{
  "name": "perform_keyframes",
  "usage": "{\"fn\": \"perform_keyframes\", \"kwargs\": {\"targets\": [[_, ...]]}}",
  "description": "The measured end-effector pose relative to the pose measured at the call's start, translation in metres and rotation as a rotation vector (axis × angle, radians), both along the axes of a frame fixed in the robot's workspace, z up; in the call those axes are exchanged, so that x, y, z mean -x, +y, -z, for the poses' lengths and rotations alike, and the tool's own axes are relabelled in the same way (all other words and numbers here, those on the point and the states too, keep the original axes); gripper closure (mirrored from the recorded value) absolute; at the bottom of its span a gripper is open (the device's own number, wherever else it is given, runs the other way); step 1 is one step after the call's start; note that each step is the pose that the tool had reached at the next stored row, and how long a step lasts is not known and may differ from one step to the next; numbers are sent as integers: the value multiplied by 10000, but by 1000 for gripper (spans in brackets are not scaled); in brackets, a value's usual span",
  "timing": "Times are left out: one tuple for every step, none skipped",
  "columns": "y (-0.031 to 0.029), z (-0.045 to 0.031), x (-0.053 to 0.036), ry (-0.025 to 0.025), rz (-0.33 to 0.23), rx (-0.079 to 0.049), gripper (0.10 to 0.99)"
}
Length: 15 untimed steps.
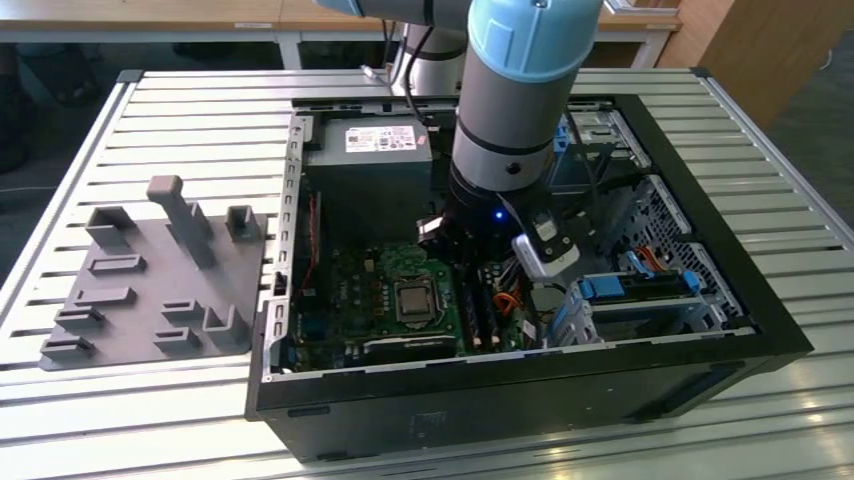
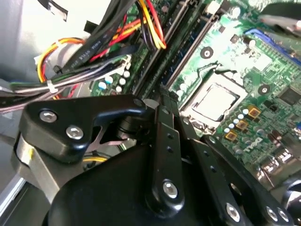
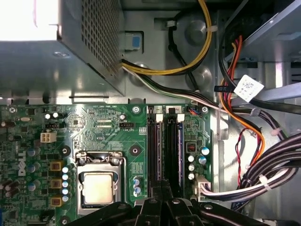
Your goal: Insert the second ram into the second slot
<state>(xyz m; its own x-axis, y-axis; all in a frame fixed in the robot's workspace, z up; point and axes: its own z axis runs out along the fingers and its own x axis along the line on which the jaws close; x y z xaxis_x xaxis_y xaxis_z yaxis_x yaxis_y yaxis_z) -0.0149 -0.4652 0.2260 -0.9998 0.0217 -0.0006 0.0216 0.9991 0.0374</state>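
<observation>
Gripper (image 3: pixel 162 207) fingers pressed together, nothing visibly between them, poised directly over the motherboard's (image 3: pixel 103 123) memory slots (image 3: pixel 164 150). Second ram (image 3: pixel 173 153) apparently seated in a slot beside the CPU socket (image 3: pixel 99 186); cannot confirm. Computer case (image 1: pixel 747 330) lies open.

motherboard (image 3: pixel 94 127): green, with gold squares
processor (image 3: pixel 98 187): silver-beige
memory slots (image 3: pixel 164 146): black
cables (image 3: pixel 188 61): yellow, orange, red, black, white
computer case (image 1: pixel 747 300): black
arm (image 1: pixel 514 90): light blue and grey
gripper (image 3: pixel 162 207): black
parts tray (image 1: pixel 154 285): grey
table (image 1: pixel 174 120): pale ribbed slats
</observation>
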Motion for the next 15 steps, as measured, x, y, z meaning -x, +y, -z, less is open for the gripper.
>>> {"fn": "perform_keyframes", "kwargs": {"targets": [[0,-10,1,0,0,2,980],[0,-21,1,1,0,1,980],[0,-38,1,2,0,2,980],[0,-49,1,2,0,1,980],[0,-59,1,2,0,1,980],[0,-62,1,3,0,0,980],[0,-61,1,2,1,-2,980],[0,-61,1,2,0,-3,980],[0,-61,1,2,1,-3,980],[-1,-62,1,2,0,-2,980],[0,-63,1,2,1,-3,980],[-1,-69,2,4,1,3,980],[-1,-77,1,3,1,1,980],[0,-83,1,2,1,-2,980],[0,-90,1,3,1,-2,980]]}}
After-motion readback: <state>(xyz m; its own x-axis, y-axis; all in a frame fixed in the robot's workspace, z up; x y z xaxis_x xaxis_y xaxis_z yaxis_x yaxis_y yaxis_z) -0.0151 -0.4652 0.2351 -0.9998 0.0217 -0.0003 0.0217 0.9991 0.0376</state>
